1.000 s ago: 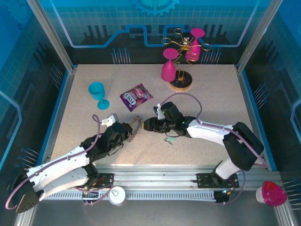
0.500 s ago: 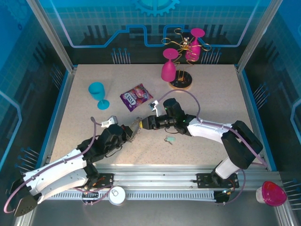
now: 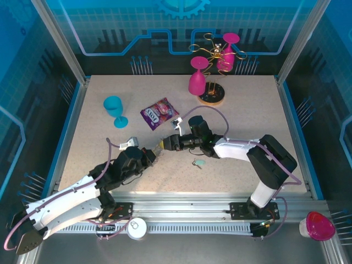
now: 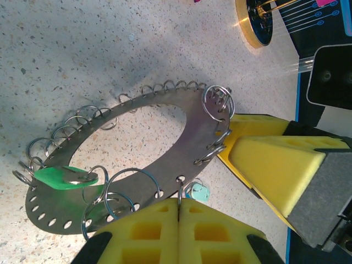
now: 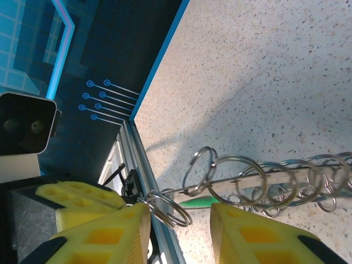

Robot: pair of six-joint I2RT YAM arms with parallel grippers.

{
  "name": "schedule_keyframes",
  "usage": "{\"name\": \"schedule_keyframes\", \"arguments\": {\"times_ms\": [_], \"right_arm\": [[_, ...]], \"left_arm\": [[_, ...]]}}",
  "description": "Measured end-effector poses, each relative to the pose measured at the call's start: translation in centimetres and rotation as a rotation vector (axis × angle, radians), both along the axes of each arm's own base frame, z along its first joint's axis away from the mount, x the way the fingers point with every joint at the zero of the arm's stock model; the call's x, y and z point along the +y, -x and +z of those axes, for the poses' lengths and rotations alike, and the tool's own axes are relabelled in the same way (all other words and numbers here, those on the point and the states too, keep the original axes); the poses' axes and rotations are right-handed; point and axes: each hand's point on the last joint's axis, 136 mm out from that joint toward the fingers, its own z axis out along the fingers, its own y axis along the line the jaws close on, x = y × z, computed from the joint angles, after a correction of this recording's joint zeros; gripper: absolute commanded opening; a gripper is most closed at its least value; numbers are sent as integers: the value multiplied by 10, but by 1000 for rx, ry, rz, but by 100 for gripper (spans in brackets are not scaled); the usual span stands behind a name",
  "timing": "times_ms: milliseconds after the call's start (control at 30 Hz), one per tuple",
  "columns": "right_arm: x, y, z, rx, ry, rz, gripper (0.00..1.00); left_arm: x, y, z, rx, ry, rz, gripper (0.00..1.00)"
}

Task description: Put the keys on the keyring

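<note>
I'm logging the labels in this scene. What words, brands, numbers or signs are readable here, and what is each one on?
On the snack packet: white brand lettering on purple, too blurred to read with any certainty.
On the keyring, the green key and the blue goblet: no words or numbers to be seen.

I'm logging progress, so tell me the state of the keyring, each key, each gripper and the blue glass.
keyring: gripped at its rim
left gripper: shut on the keyring
right gripper: open, beside the keyring
green key: on the keyring
pale key: loose on the table
blue glass: upright
</note>
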Motion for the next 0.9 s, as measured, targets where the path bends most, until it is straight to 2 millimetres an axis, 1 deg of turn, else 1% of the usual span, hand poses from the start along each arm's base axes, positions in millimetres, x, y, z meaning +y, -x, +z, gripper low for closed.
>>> {"name": "schedule_keyframes", "arguments": {"times_ms": [300, 900], "right_arm": [[4, 1, 9, -12, -43, 17, 30], [7, 9, 14, -11, -66, 61, 21]], "left_arm": [[0, 0, 0, 4, 4, 4, 0], [0, 0, -2, 12, 8, 12, 0]]}}
